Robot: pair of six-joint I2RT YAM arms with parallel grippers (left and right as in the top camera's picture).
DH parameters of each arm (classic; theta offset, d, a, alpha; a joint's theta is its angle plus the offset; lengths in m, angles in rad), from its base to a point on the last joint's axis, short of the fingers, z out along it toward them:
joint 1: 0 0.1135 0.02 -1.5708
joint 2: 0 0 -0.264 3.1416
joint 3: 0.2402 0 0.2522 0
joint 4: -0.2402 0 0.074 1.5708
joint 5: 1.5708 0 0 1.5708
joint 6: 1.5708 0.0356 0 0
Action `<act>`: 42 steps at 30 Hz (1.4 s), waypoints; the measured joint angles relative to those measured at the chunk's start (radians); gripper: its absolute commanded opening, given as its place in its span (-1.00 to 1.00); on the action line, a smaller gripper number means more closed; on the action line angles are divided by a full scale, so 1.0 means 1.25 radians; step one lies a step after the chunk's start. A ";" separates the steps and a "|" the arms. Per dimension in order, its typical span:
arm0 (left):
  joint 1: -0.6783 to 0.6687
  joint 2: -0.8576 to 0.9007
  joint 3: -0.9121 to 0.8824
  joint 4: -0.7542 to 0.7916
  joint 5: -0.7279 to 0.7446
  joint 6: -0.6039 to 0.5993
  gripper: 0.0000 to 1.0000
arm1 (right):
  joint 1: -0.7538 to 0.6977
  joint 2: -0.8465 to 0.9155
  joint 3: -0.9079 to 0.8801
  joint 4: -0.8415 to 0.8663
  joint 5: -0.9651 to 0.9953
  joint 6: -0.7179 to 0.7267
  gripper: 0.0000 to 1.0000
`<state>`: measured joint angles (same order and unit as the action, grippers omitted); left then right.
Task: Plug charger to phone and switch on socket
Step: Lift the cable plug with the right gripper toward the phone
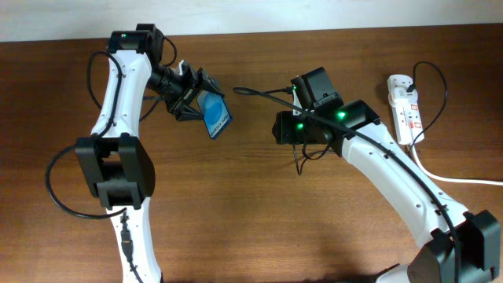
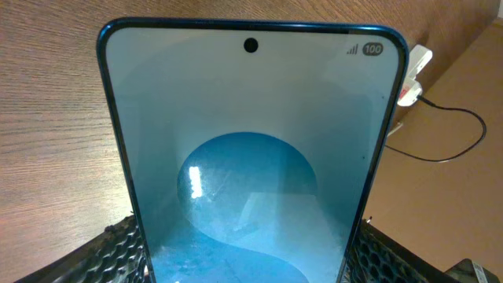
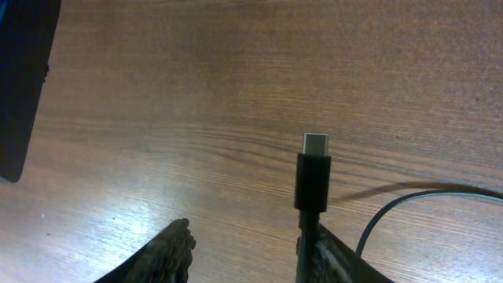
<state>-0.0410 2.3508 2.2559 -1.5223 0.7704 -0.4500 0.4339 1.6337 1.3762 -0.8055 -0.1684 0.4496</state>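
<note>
the left gripper [image 1: 195, 96] is clamped on the phone [image 1: 216, 116]. in the left wrist view its ribbed fingers [image 2: 118, 253] press the phone's two long edges at the near end, the pale screen with its darker blue circle fills the space between them, and the punch-hole end points away toward the socket [image 2: 415, 72]. the phone is held off the wooden table [image 1: 236, 228], tilted, well to the left of the socket in the overhead view. the right gripper [image 3: 251, 232] has its fingers parted, with bare wood showing between them. the charger [image 3: 313, 179] stands with its small black plug and metal tip upright against the inner side of one finger [image 3: 342, 263]. the other finger [image 3: 171, 250] is apart from it, and i cannot tell whether the cable is pinched lower down. this gripper hangs between the phone and the socket, nearer the phone. the charger's thin cable trails on the socket's side of the gripper, and more of it loops just beside the socket. the socket lies flat on the table with its red-orange switches facing up, and its thick white cord [image 1: 460, 179] runs off from its near end.
</note>
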 measured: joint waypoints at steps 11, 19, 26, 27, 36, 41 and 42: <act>0.000 0.000 0.000 0.000 0.000 -0.001 -1.00 | 0.000 0.000 0.000 -0.004 0.038 0.005 0.29; 0.000 0.000 0.000 0.000 0.000 -0.001 -1.00 | 0.000 0.000 0.000 -0.008 0.067 0.009 -0.88; 0.000 0.000 0.000 0.000 0.000 -0.001 -1.00 | 0.000 0.000 0.000 0.024 -0.049 -0.126 -0.92; 0.000 0.000 0.000 0.000 0.000 -0.001 -1.00 | 0.000 0.000 0.000 0.025 -0.088 -0.172 -0.92; -0.002 0.000 0.000 0.017 -0.003 0.000 -1.00 | 0.026 -0.048 0.000 -0.014 -0.281 -0.384 -0.92; -0.002 0.000 0.000 0.019 -0.003 0.000 -1.00 | 0.068 -0.005 -0.006 -0.015 0.048 -0.335 -0.92; -0.002 0.000 0.000 0.019 -0.003 0.000 -1.00 | 0.069 0.027 -0.015 -0.014 0.105 -0.313 -0.92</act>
<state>-0.0441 2.3508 2.2559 -1.4982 0.7662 -0.4503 0.5198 1.6672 1.3575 -0.8227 -0.0368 0.0582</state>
